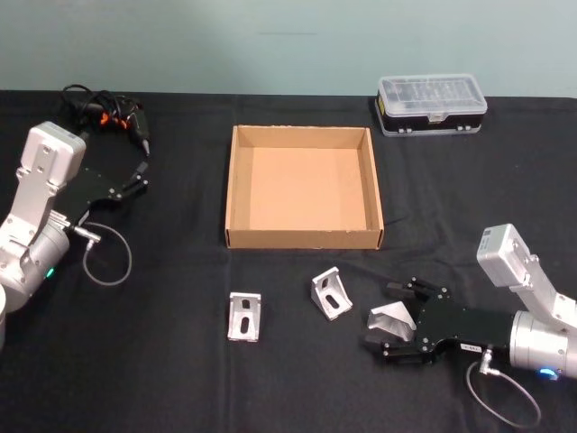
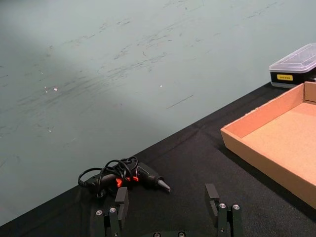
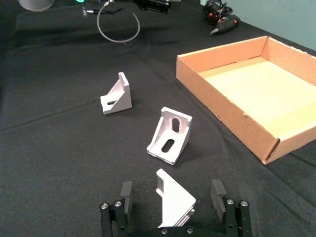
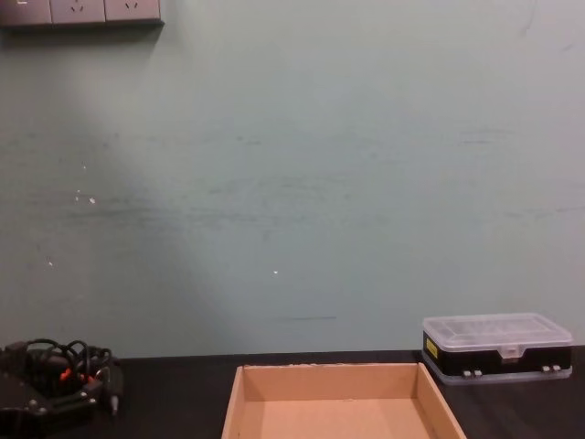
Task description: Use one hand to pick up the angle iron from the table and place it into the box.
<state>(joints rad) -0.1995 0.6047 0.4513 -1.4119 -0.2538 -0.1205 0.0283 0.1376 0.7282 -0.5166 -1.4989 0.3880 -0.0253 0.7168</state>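
1. Angle iron (image 3: 174, 205): its lower edge is cut off behind the right gripper (image 1: 383, 316).
2. A pale grey bracket with a triangular side is seen, in front of the box (image 1: 302, 238), to its right.
3. It is straddled by wide-spread fingers, with gaps on both sides.
4. The left gripper (image 2: 168, 197), fingers also wide, is parked left of the box.

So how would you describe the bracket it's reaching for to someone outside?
Find the tan cardboard box, then look at the black table in front of it. Past two loose silver brackets, the rightmost bracket is the one sitting between the right gripper's open fingers.
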